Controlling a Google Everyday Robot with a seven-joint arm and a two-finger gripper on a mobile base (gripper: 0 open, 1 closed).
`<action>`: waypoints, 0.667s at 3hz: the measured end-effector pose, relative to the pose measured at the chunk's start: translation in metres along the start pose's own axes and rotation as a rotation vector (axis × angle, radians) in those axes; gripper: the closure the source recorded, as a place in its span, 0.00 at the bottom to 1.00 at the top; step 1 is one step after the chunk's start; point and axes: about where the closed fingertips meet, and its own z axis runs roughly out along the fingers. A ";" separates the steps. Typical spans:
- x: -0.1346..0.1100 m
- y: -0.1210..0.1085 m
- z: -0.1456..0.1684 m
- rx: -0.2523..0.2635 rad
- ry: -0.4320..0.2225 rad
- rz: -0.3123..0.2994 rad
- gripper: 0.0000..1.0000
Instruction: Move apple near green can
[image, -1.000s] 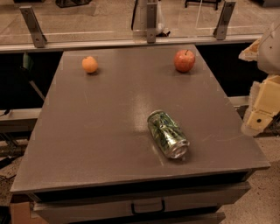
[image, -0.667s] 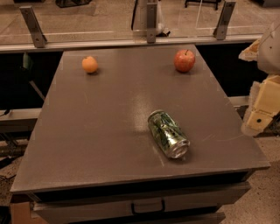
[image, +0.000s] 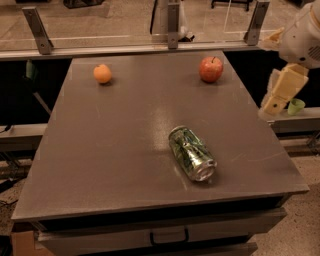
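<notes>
The apple (image: 211, 69) is red with yellowish patches and stands near the far right corner of the grey table (image: 125, 150). The green can (image: 191, 152) lies on its side in the middle right of the table, pull-tab end toward the front. My gripper (image: 276, 99) hangs beyond the table's right edge, to the right of the apple and a little nearer the front. It touches nothing and holds nothing that I can see. Its cream-coloured part points down and to the left.
A small orange fruit (image: 102, 73) sits at the far left of the table. A pale green cup (image: 296, 106) stands on a ledge behind my gripper. A rail with metal posts (image: 173, 22) runs along the back edge.
My gripper has moved back and to the left, closer to the table's right edge and the apple. The apple, can and orange have not moved.
</notes>
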 end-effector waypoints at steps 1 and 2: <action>-0.012 -0.055 0.026 0.024 -0.110 -0.028 0.00; -0.015 -0.077 0.018 0.067 -0.141 -0.028 0.00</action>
